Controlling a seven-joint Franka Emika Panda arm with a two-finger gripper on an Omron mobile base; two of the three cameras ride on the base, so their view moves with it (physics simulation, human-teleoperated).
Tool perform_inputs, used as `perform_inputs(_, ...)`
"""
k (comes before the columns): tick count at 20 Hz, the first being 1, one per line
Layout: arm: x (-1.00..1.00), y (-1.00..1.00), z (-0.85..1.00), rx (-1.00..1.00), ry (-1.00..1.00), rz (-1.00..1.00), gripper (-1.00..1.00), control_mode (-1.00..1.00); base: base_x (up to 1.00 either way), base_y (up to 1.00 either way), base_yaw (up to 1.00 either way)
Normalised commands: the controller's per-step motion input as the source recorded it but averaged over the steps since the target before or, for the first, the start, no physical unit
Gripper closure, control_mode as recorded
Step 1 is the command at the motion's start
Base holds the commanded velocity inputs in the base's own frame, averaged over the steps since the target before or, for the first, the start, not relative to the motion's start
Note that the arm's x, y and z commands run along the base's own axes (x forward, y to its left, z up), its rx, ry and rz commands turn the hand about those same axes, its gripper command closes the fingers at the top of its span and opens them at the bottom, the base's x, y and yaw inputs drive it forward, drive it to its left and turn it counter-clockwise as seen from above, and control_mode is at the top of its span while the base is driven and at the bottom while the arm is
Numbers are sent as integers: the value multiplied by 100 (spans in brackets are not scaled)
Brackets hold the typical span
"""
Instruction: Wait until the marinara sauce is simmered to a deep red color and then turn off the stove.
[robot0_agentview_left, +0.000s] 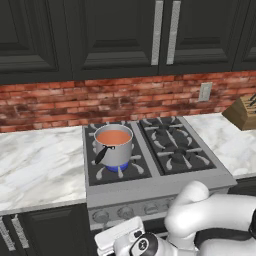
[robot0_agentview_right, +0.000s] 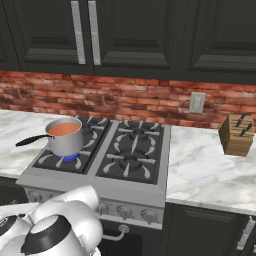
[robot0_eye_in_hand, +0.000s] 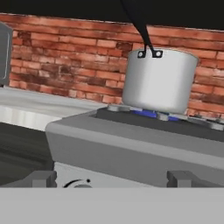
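You face a red brick backsplash (robot0_agentview_left: 55, 102) running the full width at 12 o'clock. Dark panelled upper cabinets (robot0_agentview_right: 145, 35) hang above it, with 2 silver bar handles (robot0_agentview_left: 165, 32). White marble counter (robot0_agentview_left: 35, 165) spans 9 to 3 o'clock. A wall outlet (robot0_agentview_right: 197, 102) sits at 1 o'clock, a wooden knife block (robot0_agentview_right: 236, 134) at 2 o'clock.

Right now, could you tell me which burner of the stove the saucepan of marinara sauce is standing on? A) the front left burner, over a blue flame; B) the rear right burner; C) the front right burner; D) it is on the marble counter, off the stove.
A: the saucepan with the marinara sauce stands on the front left burner of the stove, and a blue flame shows beneath it.
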Motion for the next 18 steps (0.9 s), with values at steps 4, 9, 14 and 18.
perform_inputs(4,0,13,-26,7,0,0,-100,-100,0,0,0)
perform_inputs(9,0,13,-4,0,-1,0,-100,-100,0,0,0)
perform_inputs(14,0,1,-1,0,-3,0,-100,-100,0,0,0)
perform_inputs(18,1,0,-1,0,0,0,-100,-100,0,0,0)
